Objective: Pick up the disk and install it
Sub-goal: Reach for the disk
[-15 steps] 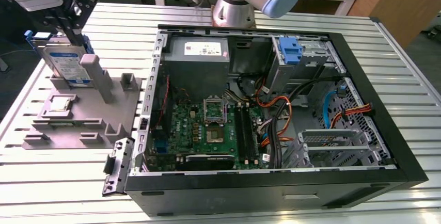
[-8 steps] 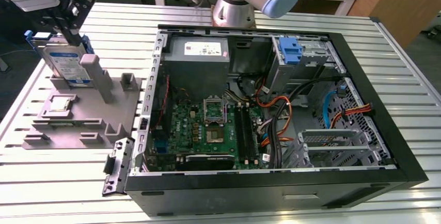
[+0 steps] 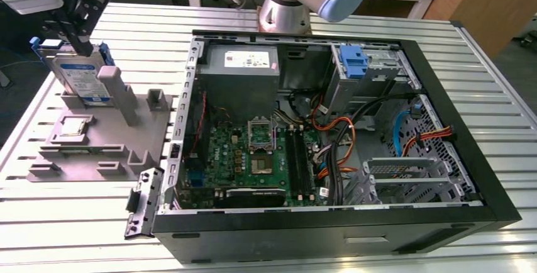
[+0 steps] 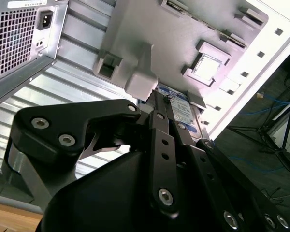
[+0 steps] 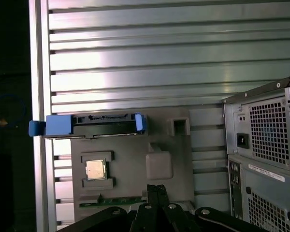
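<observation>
The disk [image 3: 80, 75] stands upright on its edge in a slot of the grey fixture [image 3: 100, 150] at the exterior view's left, with its white-and-blue label facing out and its blue carrier frame round it. In the first wrist view the disk [image 5: 92, 125] shows edge-on; in the second wrist view part of its label [image 4: 186, 112] peeks out past the fingers. My gripper [image 3: 84, 48] hangs just over the disk's top edge. Its black fingers [image 5: 152, 193] lie together with nothing between them, and the gripper [image 4: 162, 104] points toward the disk.
A small square silver chip [image 3: 74, 126] lies in the fixture beside a tall grey post [image 3: 117, 94]. The open computer case [image 3: 470, 178] fills the exterior view's right, with a drive bay holding a blue bracket [image 3: 356, 65] at its back. Everything rests on a ribbed metal table [image 3: 75, 222].
</observation>
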You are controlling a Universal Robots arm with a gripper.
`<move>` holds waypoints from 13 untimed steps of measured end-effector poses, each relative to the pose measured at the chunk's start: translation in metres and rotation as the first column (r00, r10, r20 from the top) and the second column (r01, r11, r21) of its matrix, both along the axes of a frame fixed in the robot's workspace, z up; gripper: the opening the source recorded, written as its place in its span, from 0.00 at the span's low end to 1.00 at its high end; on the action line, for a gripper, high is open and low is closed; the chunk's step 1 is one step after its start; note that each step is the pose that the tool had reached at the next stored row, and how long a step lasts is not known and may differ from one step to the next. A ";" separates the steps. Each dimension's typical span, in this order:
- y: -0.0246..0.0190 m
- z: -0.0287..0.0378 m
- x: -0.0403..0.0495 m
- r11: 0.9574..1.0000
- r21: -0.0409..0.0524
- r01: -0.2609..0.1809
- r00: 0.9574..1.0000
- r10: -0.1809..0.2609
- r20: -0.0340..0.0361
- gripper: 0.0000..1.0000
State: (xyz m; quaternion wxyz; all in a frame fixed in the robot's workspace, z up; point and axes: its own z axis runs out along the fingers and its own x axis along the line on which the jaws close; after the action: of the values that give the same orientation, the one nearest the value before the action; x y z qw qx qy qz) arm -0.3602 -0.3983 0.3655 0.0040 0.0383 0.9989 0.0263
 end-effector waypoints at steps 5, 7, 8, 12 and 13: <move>0.0010 -0.0010 -0.0107 1.000 0.000 0.002 1.000 -0.002 -0.001 0.10; 0.0017 -0.0012 -0.0157 1.000 0.000 0.002 1.000 -0.002 -0.001 0.10; 0.0021 -0.0015 -0.0184 1.000 0.000 0.002 1.000 -0.002 -0.001 0.10; 0.0041 -0.0025 -0.0282 1.000 0.000 0.002 1.000 -0.002 -0.003 0.10; 0.0048 -0.0029 -0.0303 1.000 0.000 0.002 1.000 -0.002 -0.005 0.10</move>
State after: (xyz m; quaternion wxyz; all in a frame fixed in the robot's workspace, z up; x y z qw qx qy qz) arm -0.3904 -0.3935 0.3626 0.0017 0.0394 0.9989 0.0263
